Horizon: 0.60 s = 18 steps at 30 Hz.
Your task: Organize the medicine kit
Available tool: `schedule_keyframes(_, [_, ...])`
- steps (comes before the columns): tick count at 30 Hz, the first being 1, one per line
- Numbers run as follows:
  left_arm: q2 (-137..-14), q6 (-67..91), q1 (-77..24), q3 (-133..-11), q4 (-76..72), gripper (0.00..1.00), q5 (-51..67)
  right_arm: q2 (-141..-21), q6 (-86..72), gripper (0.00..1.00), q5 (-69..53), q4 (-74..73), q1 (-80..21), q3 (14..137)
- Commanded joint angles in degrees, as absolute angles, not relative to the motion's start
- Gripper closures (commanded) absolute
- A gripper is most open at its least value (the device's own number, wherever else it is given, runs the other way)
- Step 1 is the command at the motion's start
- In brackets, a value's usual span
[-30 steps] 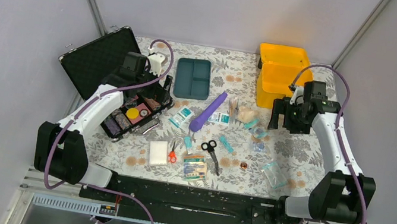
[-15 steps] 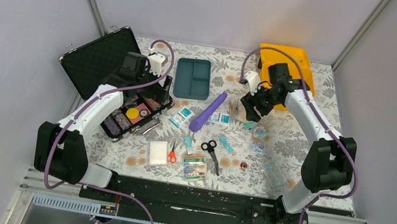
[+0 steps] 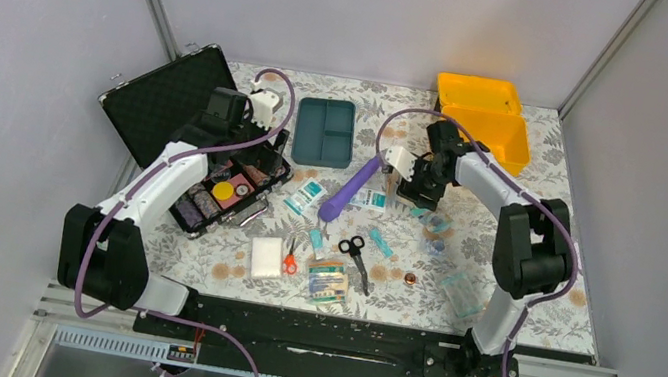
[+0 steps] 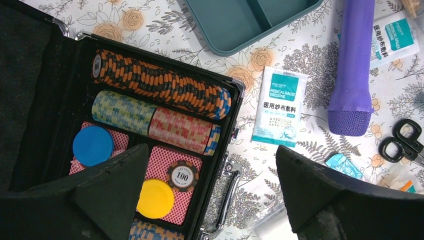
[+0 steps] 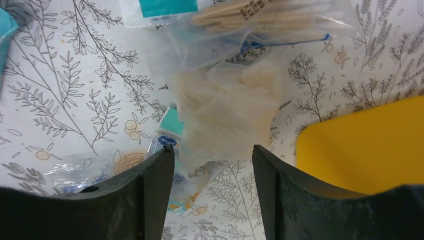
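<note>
The yellow medicine kit point(image 3: 482, 121) stands open at the back right, and its corner shows in the right wrist view point(image 5: 365, 145). Its teal divided tray point(image 3: 325, 131) lies apart on the table, also seen in the left wrist view point(image 4: 250, 20). My right gripper point(image 3: 417, 194) point(image 5: 213, 155) is open and empty, just above a clear bag of pale gloves point(image 5: 227, 112) left of the kit. A bag of wooden sticks point(image 5: 260, 17) lies beyond it. My left gripper point(image 3: 267, 153) point(image 4: 212, 155) is open and empty over the edge of the black case.
The black hard case point(image 3: 204, 153) with poker chips point(image 4: 160, 90) lies open at the left. A purple cylinder point(image 3: 351, 186), gauze packets point(image 3: 304, 196), black scissors point(image 3: 356, 258), a white pad point(image 3: 265, 257) and a bandage roll point(image 3: 327, 282) are scattered mid-table.
My right arm has swung left from beside the yellow kit, past its front, down to the bag of gloves at mid-table. The left arm has not moved.
</note>
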State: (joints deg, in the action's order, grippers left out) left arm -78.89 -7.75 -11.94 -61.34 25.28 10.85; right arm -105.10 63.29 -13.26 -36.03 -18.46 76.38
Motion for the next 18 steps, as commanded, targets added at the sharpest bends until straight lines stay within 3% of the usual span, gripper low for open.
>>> schedule_keyframes(1, [-79.7,-9.72,-11.73,-63.33,23.77,0.01,8.83,-107.17,68.81,0.35,-10.5,-34.1,-19.89,75.83])
schedule_keyframes(4, [-80.51,-9.84,-11.77,-63.94,23.82,0.01,8.68,-108.41,69.18,0.37,-8.15,-32.35,-20.13,75.35])
schedule_keyframes(8, [-81.8,-9.42,-11.78,-65.17,24.06,0.01,9.36,-108.84,68.82,0.89,-4.86,-30.34,-20.18,75.47])
schedule_keyframes(9, [-82.16,-9.41,-11.78,-65.56,24.14,0.01,9.85,-108.19,68.39,0.98,-4.37,-29.83,-20.16,75.23])
schedule_keyframes(14, [-83.31,-10.97,-11.75,-68.48,24.3,0.02,15.75,-99.46,64.1,1.0,-10.17,-32.78,-20.13,76.49])
schedule_keyframes(18, [-79.92,-14.25,-11.78,-68.47,17.12,0.02,24.92,-94.08,57.96,1.0,-21.18,-45.57,-20.19,85.43])
